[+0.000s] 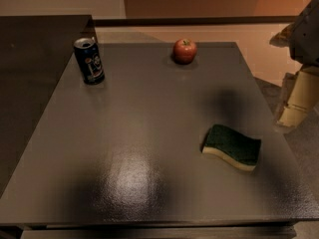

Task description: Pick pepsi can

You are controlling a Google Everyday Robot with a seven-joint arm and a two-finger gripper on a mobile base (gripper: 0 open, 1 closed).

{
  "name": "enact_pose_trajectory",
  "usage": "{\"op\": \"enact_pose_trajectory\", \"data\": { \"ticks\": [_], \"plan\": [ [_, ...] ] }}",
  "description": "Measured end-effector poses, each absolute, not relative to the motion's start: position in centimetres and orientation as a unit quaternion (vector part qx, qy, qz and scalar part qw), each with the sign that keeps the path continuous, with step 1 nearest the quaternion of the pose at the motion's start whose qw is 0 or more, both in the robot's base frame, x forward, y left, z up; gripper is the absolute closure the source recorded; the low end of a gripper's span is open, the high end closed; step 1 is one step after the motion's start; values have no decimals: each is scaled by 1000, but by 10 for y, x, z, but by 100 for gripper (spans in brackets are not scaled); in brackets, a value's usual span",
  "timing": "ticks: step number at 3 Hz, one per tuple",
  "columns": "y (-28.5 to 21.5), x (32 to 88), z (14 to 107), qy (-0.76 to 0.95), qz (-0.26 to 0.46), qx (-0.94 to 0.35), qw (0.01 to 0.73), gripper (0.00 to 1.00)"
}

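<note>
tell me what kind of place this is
Probably an indoor robot test area: a grey table holding a pepsi can, apple and sponge; the pincer hangs off its right edge.

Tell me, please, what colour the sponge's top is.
The sponge is dark green on top, camera view; the gripper hovers right of the table.

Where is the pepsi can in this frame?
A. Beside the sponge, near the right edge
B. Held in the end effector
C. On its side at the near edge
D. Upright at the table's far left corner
D: the pepsi can stands upright at the far left corner of the table, apart from the apple and the sponge, while the end effector hangs beyond the table's right edge, far from the can.
</note>
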State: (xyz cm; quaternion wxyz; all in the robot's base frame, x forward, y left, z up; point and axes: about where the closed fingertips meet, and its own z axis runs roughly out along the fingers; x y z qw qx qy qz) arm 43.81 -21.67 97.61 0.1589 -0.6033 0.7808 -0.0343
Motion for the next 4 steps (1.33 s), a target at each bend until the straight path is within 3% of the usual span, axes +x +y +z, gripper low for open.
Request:
{"op": "enact_pose_trajectory", "data": {
  "ticks": [2, 4],
  "plan": [
    [-206, 445, 981, 775, -28, -604, 185, 0],
    [-154, 488, 995, 744, 0, -612, 266, 0]
  ]
}}
